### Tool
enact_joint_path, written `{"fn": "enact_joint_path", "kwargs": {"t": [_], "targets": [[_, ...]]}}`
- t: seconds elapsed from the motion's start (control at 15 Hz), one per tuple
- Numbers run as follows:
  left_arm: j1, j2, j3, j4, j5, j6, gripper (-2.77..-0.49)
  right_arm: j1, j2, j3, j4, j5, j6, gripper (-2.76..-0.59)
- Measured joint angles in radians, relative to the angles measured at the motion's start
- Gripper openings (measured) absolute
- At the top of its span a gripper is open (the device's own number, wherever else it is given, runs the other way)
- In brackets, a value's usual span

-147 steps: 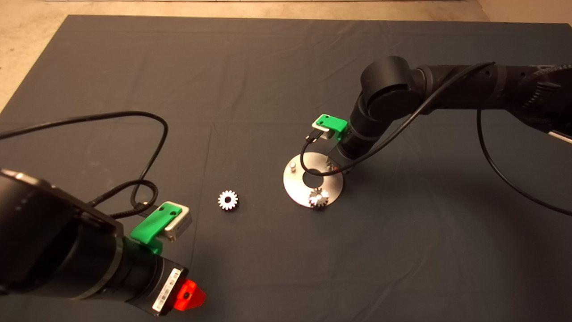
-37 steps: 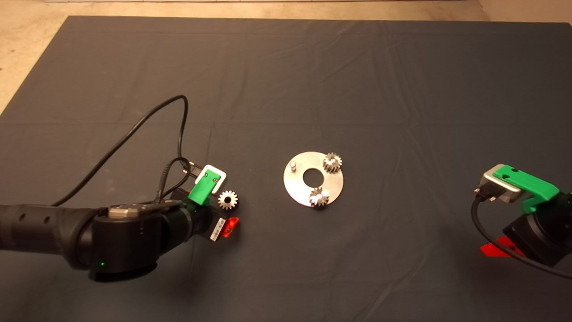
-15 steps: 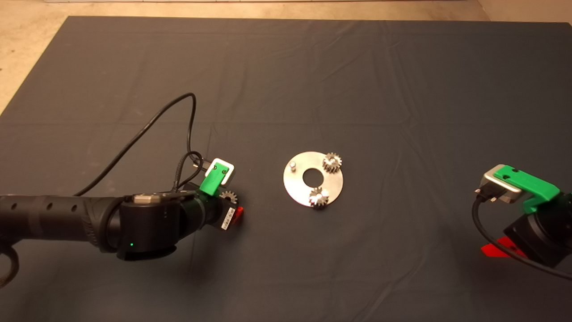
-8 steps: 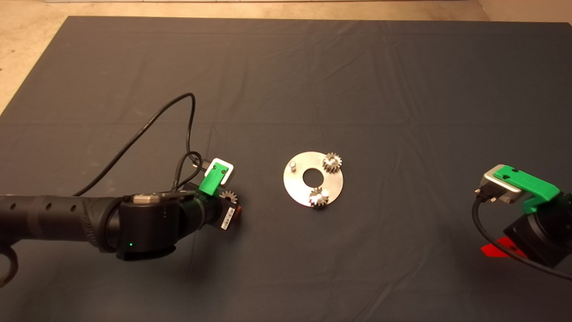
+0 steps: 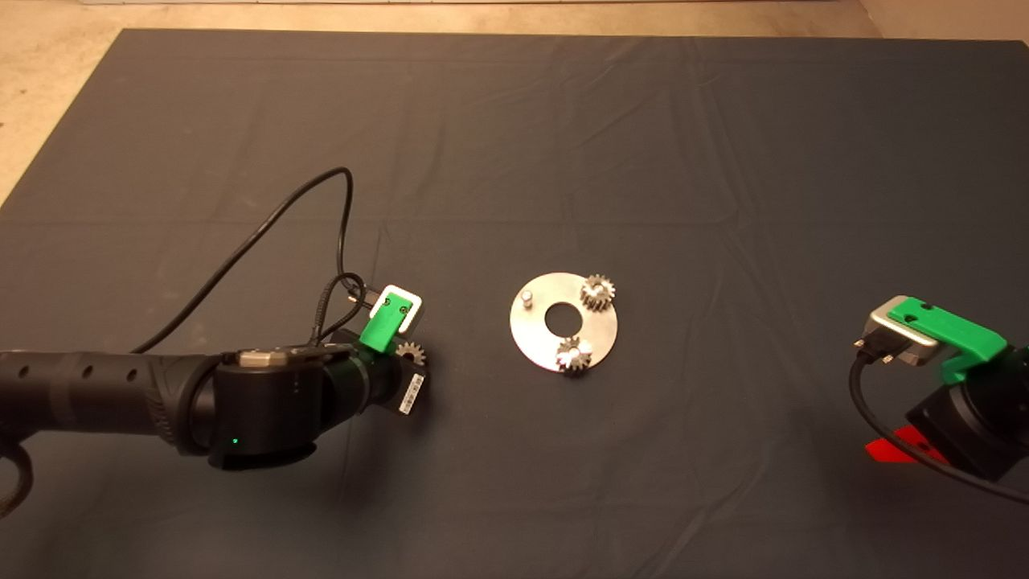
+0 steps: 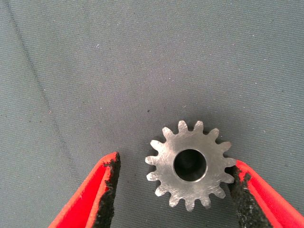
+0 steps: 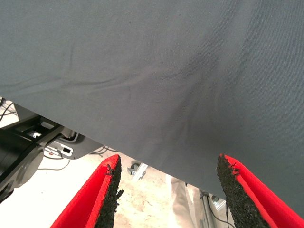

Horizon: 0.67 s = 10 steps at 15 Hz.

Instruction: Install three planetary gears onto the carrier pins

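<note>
The loose planetary gear (image 6: 190,189) lies flat on the mat between the fingers of my left gripper (image 6: 175,162). One pad (image 6: 237,190) touches its teeth; the other pad (image 6: 110,180) stands a little off it, so the gripper is open. From above, this gear (image 5: 412,351) peeks out beside the left gripper (image 5: 408,368), left of the silver disc (image 5: 530,331). Two gears (image 5: 598,291) (image 5: 573,354) sit on carrier pins. One pin (image 5: 526,299) stands bare. My right gripper (image 5: 894,450) waits open at the lower right edge.
A black cable (image 5: 321,209) loops up from the left wrist over the mat. The mat's near edge (image 7: 95,137) shows in the right wrist view, with floor and equipment beyond it. Pale floor (image 5: 40,96) borders the mat at far left.
The left arm reached in and lowered its gripper around the loose gear. In the last second its red finger slipped out of the head view. The right arm had withdrawn to the lower right.
</note>
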Motion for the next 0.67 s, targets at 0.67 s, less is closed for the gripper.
{"fn": "enact_joint_path", "kwargs": {"t": [0.67], "targets": [[0.0,0.0,0.004,0.0,-0.014,-0.004,-2.23,0.0,0.0,0.0,0.0,0.0,-0.011,-1.88]]}}
